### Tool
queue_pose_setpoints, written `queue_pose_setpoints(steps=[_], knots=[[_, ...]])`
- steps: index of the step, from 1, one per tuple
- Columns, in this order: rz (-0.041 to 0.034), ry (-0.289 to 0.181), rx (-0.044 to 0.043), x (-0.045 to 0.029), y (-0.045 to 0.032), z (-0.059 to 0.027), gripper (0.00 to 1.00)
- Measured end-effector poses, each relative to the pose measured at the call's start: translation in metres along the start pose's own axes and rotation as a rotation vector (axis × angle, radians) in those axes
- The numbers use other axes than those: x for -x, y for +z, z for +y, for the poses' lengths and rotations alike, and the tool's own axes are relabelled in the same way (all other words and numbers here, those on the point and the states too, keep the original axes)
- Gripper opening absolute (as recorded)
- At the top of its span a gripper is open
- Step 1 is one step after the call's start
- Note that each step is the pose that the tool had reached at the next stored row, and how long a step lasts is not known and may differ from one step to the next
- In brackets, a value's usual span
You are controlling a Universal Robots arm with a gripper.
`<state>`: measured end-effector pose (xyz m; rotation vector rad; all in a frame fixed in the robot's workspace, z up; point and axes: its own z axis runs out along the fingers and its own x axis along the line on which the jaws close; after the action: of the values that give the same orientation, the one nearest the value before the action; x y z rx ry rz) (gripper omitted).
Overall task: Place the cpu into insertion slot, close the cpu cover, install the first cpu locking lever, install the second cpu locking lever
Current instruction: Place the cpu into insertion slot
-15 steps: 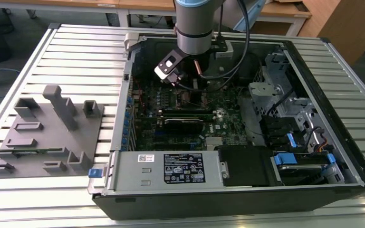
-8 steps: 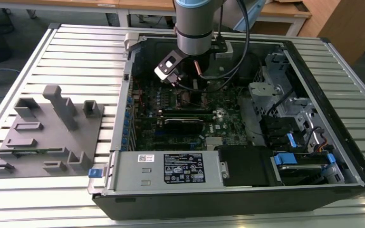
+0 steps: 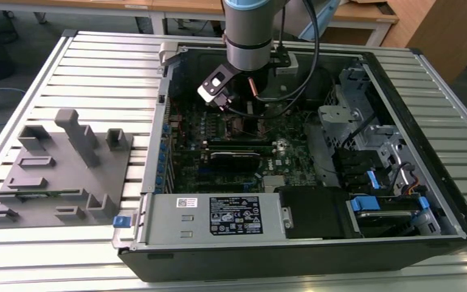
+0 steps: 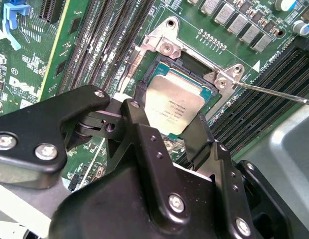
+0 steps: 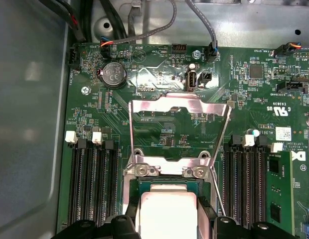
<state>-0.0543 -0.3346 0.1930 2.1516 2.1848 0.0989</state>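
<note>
Cpu (image 4: 175, 105), small flat silver-grey square chip, likely light, stiff, fragile; black gripper (image 4: 168, 108) clamps its two opposite edges.

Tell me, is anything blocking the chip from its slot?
Nothing visible is. The tool holds the cpu right at the open slot, and the cpu cover stands open, clear of it.

1. The exterior view looks steeply down from high and well back, taking in the whole case (image 3: 298, 263) on the bench (image 3: 104, 55), with the arm (image 3: 250, 36) over it.
2. The first wrist view sits close above the board (image 5: 159, 74), facing nearly straight down.
3. The second wrist view slants past the hand (image 4: 167, 117), nearer still.
4. Both wrist views share the cpu (image 4: 174, 107) (image 5: 167, 209); the exterior view probably has that patch just under the arm.
</note>
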Motion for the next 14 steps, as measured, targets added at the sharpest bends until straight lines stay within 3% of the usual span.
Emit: queue_pose_setpoints(steps=[14], knots=[[0.0002,0.000,0.0001,0.0000,-0.0024,0.0002,0.54]])
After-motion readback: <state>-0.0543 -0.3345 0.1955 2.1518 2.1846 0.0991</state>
